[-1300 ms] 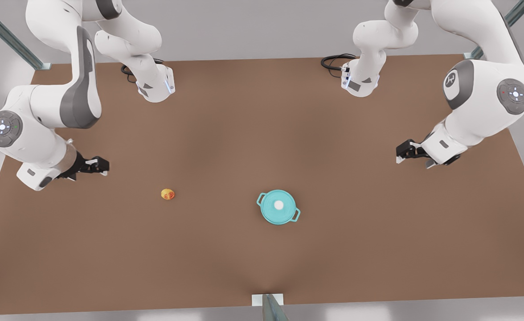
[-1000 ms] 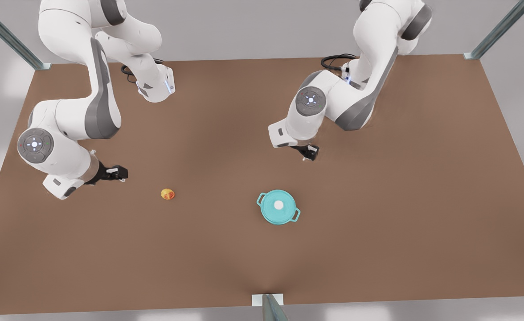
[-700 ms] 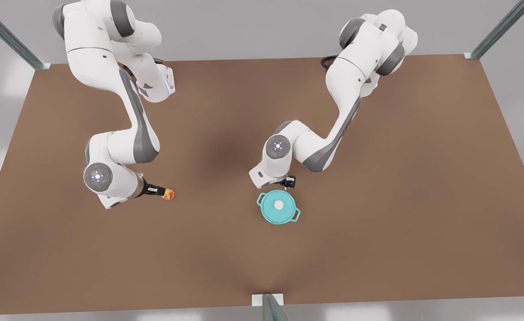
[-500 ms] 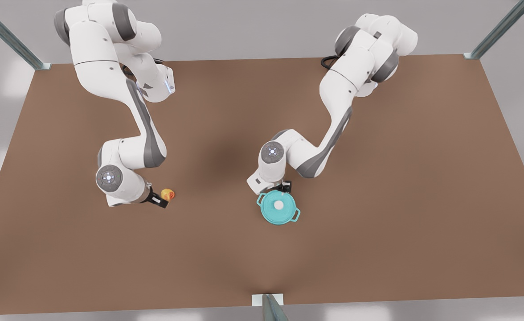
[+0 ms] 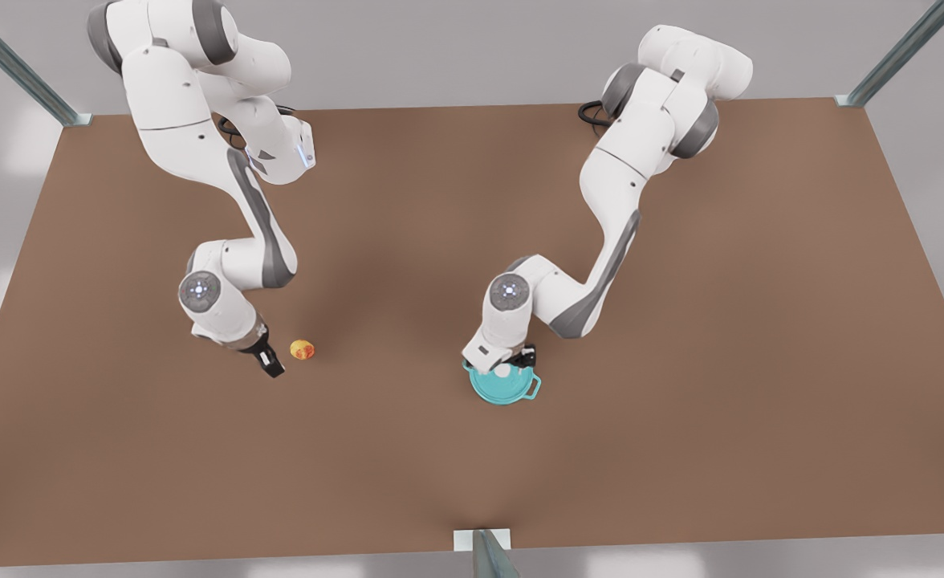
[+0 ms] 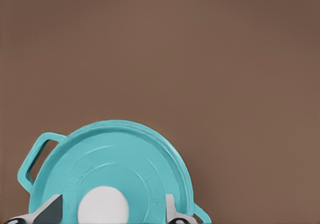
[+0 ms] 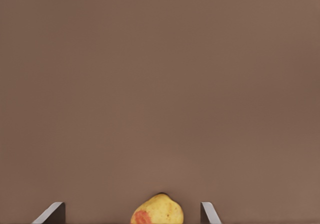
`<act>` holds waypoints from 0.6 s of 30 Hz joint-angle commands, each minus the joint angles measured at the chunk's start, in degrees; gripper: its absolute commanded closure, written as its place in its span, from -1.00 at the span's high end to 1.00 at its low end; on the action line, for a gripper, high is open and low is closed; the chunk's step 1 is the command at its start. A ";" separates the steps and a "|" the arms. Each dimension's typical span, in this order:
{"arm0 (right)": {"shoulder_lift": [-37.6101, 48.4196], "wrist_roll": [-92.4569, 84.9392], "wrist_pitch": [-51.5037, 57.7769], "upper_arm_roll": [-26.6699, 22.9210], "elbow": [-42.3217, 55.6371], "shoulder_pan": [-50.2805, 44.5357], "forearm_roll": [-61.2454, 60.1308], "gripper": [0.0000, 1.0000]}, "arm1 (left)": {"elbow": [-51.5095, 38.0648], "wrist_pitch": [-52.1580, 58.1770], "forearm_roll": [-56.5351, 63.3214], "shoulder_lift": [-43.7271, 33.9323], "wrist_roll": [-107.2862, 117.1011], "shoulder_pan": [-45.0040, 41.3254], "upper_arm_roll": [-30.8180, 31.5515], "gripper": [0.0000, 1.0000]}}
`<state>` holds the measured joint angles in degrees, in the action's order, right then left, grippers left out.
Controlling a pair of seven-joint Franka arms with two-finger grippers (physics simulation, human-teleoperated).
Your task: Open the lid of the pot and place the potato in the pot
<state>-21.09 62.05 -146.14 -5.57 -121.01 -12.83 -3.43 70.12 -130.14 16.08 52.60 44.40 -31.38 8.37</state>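
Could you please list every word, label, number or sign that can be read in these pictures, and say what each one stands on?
None can be read.
The pot lid has faint raised marks around its white knob, too blurred to read.
The pot, the potato and the brown table bear no text.
The arms' joint caps show only small lit dots, no letters.

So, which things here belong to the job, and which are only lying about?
Belong to the job:
- pot lid, closed on the pot
- pot
- potato, on the table
- left hand, open around the lid's white knob
- right hand, open beside the potato

Only lying about:
- brown table
- black cables at the arm bases
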 commanded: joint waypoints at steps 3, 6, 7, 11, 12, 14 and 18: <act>0.00 15.56 -9.07 0.03 -2.30 0.09 0.00 1.00 | -0.07 -2.14 0.09 0.14 2.80 0.00 -0.28 0.93; 1.23 15.38 -8.90 0.21 -5.20 -0.44 0.00 1.00 | -0.16 -1.61 0.09 0.05 2.80 0.00 -0.28 0.44; 1.49 15.29 -8.72 0.21 -5.82 -0.44 0.00 1.00 | -0.24 -1.61 0.09 0.05 2.80 0.00 -0.28 0.18; 1.93 15.29 -4.59 0.30 -7.31 -0.97 1.32 1.00 | -0.33 0.41 0.09 -0.30 2.71 0.00 -0.46 -0.30; 1.49 15.38 -3.63 0.30 -7.14 -1.05 1.49 1.00 | -0.68 0.94 0.09 -0.48 2.71 0.00 -0.54 -0.33; 0.09 15.38 -2.40 0.38 -6.87 -1.06 2.99 1.00 | -0.77 2.61 0.09 -0.65 1.48 0.09 -0.63 -0.37; -2.02 15.47 -2.31 0.30 -6.52 -2.37 2.99 1.00 | -6.40 7.89 0.00 0.22 -24.43 15.02 -1.16 -0.35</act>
<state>-22.79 71.89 -149.71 -5.25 -127.53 -15.07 -0.84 64.15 -125.75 16.48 53.04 42.77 -19.06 7.36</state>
